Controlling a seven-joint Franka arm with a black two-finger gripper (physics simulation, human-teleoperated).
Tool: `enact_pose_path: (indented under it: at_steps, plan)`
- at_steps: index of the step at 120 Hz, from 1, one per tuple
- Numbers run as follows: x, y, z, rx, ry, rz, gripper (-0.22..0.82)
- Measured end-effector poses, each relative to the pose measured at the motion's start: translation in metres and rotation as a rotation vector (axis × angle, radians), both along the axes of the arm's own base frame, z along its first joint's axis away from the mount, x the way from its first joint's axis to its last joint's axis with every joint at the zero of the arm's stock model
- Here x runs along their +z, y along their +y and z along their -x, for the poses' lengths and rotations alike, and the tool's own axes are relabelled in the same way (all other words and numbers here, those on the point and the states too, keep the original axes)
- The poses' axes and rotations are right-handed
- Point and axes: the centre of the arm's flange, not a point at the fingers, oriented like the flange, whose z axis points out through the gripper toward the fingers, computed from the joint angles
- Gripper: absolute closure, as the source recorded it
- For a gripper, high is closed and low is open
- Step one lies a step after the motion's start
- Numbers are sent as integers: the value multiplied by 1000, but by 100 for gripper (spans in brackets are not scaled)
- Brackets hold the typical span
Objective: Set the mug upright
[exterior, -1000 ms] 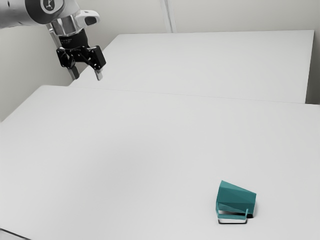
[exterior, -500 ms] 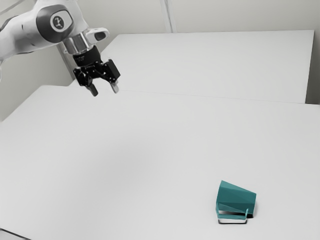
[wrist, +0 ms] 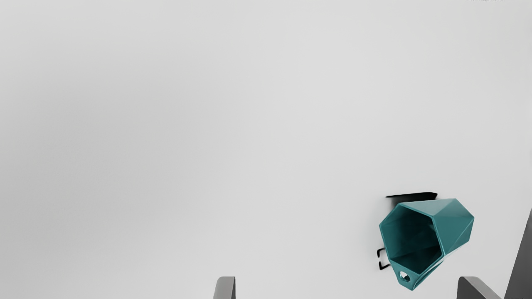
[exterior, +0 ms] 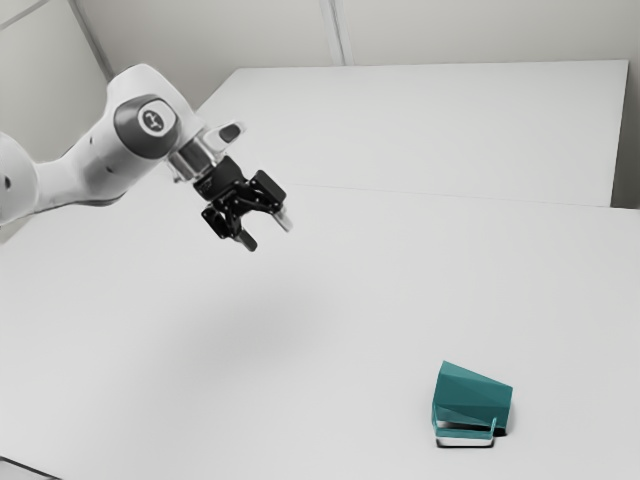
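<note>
Mug first: the teal mug with flat sides (exterior: 474,396) lies on its side at the lower right of the exterior view, on the plain white table (exterior: 250,350). Its open mouth (wrist: 413,238) faces the exterior view's left, toward my arm, and its teal loop handle (exterior: 465,434) sticks out toward the bottom of that frame. It has not moved in the last second.

What has changed is me. My white and grey arm (exterior: 120,150) has swung from the upper left of the exterior view in toward the middle, and my black two-finger gripper (exterior: 269,236) has come lower. Its fingers are wide apart with no thing between them. The gripper is closer now, but well apart from the mug.

So the mug does not stand up yet. I think I need to go down and toward the lower right, grab it gently, then tip it mouth up. It could roll if I bump it.
</note>
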Motion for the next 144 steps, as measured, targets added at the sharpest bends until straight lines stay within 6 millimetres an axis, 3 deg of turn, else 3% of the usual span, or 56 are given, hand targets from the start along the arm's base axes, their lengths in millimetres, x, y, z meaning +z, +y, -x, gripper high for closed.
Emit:
enact_pose_path:
  at_steps: [23, 45, 64, 79, 91, 128, 144]
  plan:
    - [-37, -10, 6, 29, -39, 113, 3]
    - [-60, -28, 10, 8, -75, 166, 3]
    - [-78, -74, 23, -73, -94, 198, 3]
    - [-101, -118, 46, -137, -83, 238, 3]
    - [-113, -140, 61, -163, -83, 269, 3]
    - [-129, -150, 72, -155, -122, 333, 3]
    - [-133, -167, 80, -176, -136, 358, 3]
